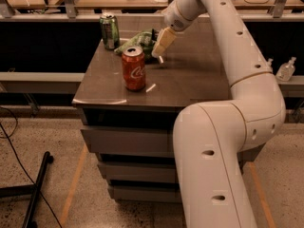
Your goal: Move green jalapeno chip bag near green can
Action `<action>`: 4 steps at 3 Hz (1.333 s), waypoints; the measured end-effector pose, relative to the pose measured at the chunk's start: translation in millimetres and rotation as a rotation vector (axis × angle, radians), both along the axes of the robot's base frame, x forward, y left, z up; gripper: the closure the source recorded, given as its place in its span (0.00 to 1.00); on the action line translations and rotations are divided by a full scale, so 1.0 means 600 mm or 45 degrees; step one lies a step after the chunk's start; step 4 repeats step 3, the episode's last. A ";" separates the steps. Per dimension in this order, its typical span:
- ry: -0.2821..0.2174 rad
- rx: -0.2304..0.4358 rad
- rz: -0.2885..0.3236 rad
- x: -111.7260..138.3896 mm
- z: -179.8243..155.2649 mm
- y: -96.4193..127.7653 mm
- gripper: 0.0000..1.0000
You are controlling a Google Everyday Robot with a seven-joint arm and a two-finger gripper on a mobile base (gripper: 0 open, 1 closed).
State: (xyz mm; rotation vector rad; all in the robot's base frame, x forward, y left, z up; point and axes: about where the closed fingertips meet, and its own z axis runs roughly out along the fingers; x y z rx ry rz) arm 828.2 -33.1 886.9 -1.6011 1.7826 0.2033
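The green jalapeno chip bag [134, 41], crumpled and light green, lies low on the brown table top [190, 80] at the back, just right of the green can [109, 30]. The green can stands upright at the back left corner. My gripper [158, 50] reaches down from the back right and is open beside the bag's right end, close to the table surface. The red can hides the bag's front part.
A red Coca-Cola can [134, 69] stands upright in front of the bag, near the table's left front. A clear bottle [286, 70] stands on a ledge at the right. A wooden bench runs behind. A black stand leg [38, 184] lies on the floor.
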 end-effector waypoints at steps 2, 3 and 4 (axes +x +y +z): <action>-0.114 0.231 -0.009 -0.042 0.099 -0.108 0.00; -0.113 0.231 -0.009 -0.042 0.099 -0.107 0.00; -0.113 0.231 -0.009 -0.042 0.099 -0.107 0.00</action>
